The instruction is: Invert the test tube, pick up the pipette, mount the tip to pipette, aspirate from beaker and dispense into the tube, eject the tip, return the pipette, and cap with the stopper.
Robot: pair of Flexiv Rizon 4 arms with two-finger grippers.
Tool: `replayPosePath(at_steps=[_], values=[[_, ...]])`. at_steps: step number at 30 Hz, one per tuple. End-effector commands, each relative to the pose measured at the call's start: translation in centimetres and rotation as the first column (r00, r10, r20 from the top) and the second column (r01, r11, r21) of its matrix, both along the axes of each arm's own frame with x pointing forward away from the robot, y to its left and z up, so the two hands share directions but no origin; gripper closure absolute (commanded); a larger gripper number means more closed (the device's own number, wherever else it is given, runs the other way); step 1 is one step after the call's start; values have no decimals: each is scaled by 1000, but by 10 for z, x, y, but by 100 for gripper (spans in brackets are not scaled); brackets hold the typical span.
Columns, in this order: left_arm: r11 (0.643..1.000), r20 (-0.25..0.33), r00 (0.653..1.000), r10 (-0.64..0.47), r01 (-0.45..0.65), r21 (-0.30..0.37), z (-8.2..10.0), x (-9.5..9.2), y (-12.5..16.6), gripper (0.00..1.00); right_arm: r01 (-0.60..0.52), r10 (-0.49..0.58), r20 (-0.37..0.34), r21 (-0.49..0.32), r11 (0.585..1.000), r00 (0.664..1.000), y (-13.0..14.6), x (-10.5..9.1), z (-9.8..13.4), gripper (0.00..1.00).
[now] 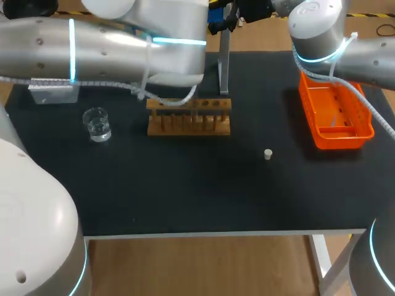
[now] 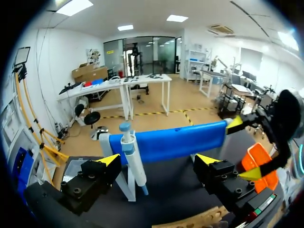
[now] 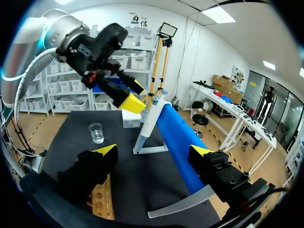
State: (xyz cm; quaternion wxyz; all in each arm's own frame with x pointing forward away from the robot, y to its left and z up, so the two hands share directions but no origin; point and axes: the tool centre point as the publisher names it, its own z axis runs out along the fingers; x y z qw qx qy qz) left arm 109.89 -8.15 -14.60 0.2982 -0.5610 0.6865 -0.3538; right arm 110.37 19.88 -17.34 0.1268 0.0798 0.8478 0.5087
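Note:
The white and blue pipette hangs upright on its stand at the table's far edge. My left gripper is open, with the pipette just ahead of it near one finger and nothing gripped. My right gripper is open and empty, facing the stand from the other side. From the right wrist view the left gripper hovers by the pipette's top. The wooden rack stands mid-table; I cannot make out a test tube in it. The beaker holds clear liquid. A small stopper lies loose on the mat.
An orange tray sits at the right side of the black mat. A white tip box stands at the far left, behind the beaker. My left arm stretches across the far part of the table above the rack.

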Motion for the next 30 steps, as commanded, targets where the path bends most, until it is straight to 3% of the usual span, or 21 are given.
replayPosePath(at_steps=[1, 9, 16, 18, 23, 30], values=[[978, 92, 976, -195, 201, -61, 14, -49, 12, 0, -3, 3, -4, -5, 1000, 1000, -1, 1, 1, 0], [870, 194, 860, -472, 490, -57, 24, -94, -3, 0, -3, 3, -4, -5, 1000, 1000, -1, 1, 1, 0], [727, 242, 711, -660, 686, -31, 23, -127, -26, 0, -3, 3, -4, -5, 1000, 1000, -1, 1, 1, 0], [695, 256, 676, -691, 719, -21, 19, -134, -32, 0, -3, 3, -4, -5, 1000, 1000, -1, 1, 1, 0], [651, 261, 631, -731, 759, -14, -3, -147, -43, 0, -3, 3, -4, -5, 1000, 1000, -1, 1, 1, 0], [579, 293, 558, -777, 815, -16, -29, -148, -47, 0, -3, 3, -4, -5, 1000, 1000, -1, 1, 1, 0]])
